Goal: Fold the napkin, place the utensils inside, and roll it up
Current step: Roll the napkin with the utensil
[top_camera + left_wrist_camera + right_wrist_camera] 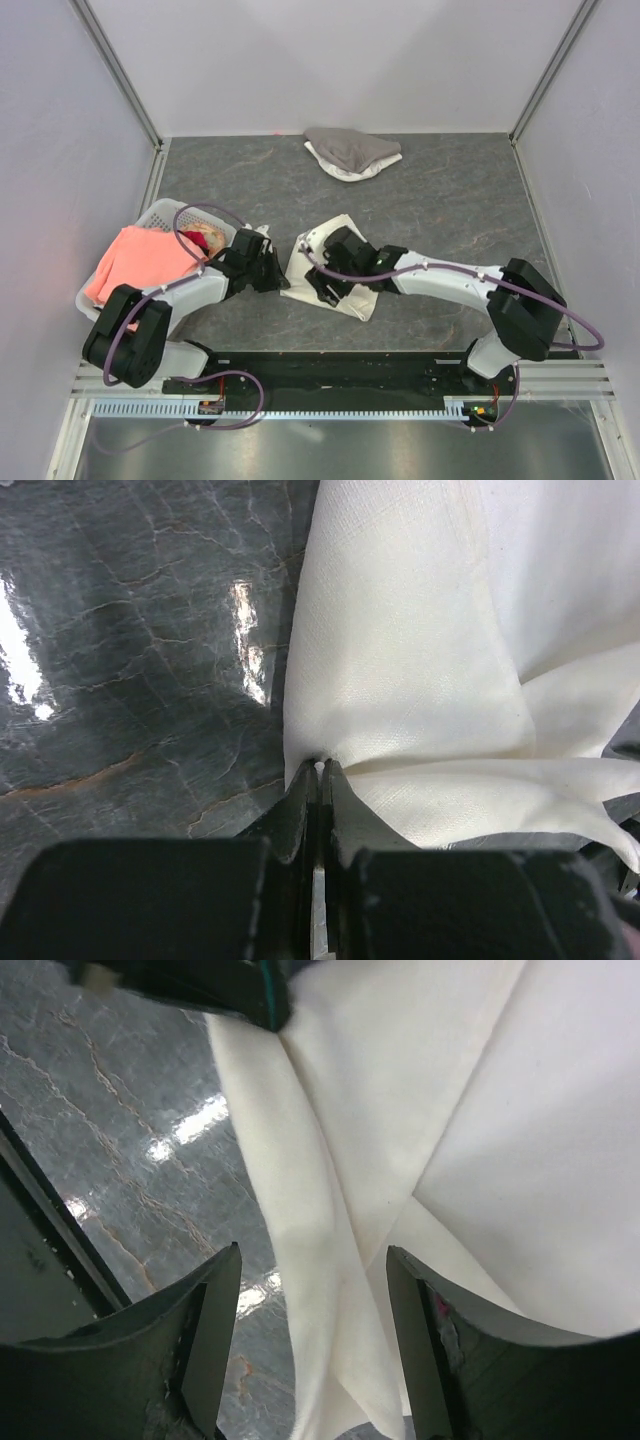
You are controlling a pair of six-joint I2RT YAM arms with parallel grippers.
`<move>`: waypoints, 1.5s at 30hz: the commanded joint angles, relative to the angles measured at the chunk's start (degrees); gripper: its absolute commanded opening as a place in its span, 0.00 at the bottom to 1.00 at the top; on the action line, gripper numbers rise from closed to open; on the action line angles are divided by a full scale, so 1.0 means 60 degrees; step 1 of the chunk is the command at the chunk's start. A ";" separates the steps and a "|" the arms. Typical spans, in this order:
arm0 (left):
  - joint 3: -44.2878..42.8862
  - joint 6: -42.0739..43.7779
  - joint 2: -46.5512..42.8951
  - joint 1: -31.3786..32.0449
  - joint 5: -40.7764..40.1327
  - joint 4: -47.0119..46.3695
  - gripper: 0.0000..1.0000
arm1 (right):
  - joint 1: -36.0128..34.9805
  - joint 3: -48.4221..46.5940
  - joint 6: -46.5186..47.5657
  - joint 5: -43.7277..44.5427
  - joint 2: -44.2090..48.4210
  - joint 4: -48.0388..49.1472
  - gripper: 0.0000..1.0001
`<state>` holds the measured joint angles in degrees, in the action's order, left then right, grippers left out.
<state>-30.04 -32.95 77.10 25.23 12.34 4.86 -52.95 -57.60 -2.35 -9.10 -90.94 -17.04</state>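
Principal item: napkin (pixel 335 272), a plain cream-white thin cloth. It lies on the middle of the table between the two arms, nearer the front edge than the back. It is not flat. Both wrist views show overlapping layers and diagonal creases, with one narrow fold running down between the fingers of the right arm.

Left gripper (pixel 320 773): black, two fingers, clenched on the left edge of the napkin. The left wrist view shows the cloth gathered into a small pucker just where the fingertips meet. In the top view the left gripper (pixel 272 272) sits at the cloth's left border.

Right gripper (pixel 315 1335): black, jaws released and standing wide apart. They straddle the narrow fold without visibly touching it. In the top view the right gripper (pixel 320 270) is over the napkin's middle.

Supporting surface: table (pixel 450 200), dark grey with a marbled stone pattern and glossy highlights.

Adjacent items:
- White perforated plastic basket (pixel 160 211) at the table's left edge, beside the left arm.
- Salmon-pink cloth (pixel 140 262) draped over the basket's near side.
- Grey-and-white cloth heap (pixel 350 152) near the back edge of the table, well apart from the napkin.
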 commanded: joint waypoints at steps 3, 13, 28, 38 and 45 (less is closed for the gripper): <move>-0.0779 0.0481 0.0319 -0.0016 0.0682 0.1196 0.02 | -0.1999 0.0546 0.1358 0.4005 0.0508 0.1299 0.68; -0.1145 0.0658 0.0582 -0.0031 0.0902 0.1592 0.02 | -0.3055 0.0929 0.2105 0.5121 -0.0678 0.2766 0.67; -0.1423 0.0921 0.0787 -0.0016 0.1181 0.1724 0.02 | -0.2675 0.0592 0.2267 0.4946 -0.1748 0.2649 0.52; -0.1542 0.0892 0.0408 -0.0016 0.0714 0.1709 0.19 | -0.2104 0.0679 0.1521 0.2633 -0.1720 0.2034 0.25; -0.0912 0.0409 -0.0851 -0.0045 -0.0706 0.1489 0.70 | -0.1693 0.0812 0.0686 0.0552 -0.1734 0.1712 0.21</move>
<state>-36.99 -29.52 76.97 25.15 13.54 14.90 -63.55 -53.71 7.11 7.46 -99.88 -1.23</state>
